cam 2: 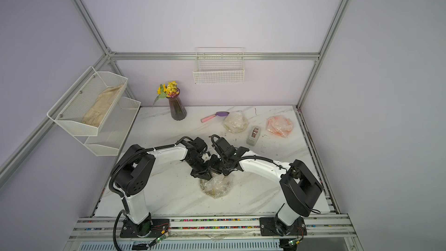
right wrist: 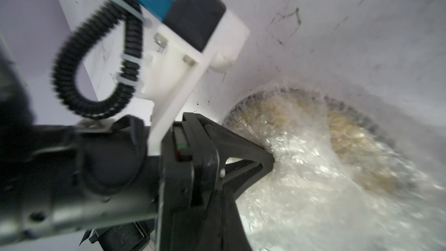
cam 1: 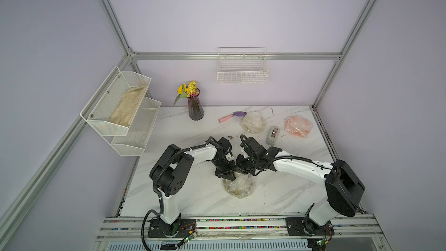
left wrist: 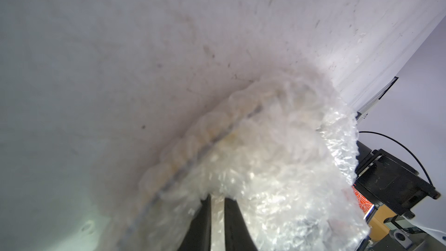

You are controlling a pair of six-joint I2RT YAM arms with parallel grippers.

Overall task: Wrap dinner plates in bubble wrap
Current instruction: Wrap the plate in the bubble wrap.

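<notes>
The left gripper (left wrist: 217,200) is pinching a fold of the wrap (left wrist: 277,177). Its two dark fingers (left wrist: 200,228) are standing close together with a strip of the bumpy plastic between them. In a top view it is pointing down at the far left edge of the bundle, which is lying near the middle of the table (cam 1: 193,196).

The yellow plate (right wrist: 350,126) is lying flat on the table under the wrap. Its dark rim and pattern are showing blurrily through the plastic. The wrap is bunching up in crinkled folds over the plate's middle.

The right gripper (cam 1: 246,169) is closed and sitting just beside the left one, at the far edge of the same bundle. Whether it is holding any wrap I cannot tell, since its tips are hidden behind the other arm and the plastic.

At the far side of the table the cream plate (cam 1: 253,121) and the orange plate (cam 1: 298,125) are lying well apart from the grippers, each covered in its own wrap. The tape dispenser (cam 1: 272,135) is standing between them. The vase (cam 1: 195,107) with yellow flowers is standing at the far left of the table.
</notes>
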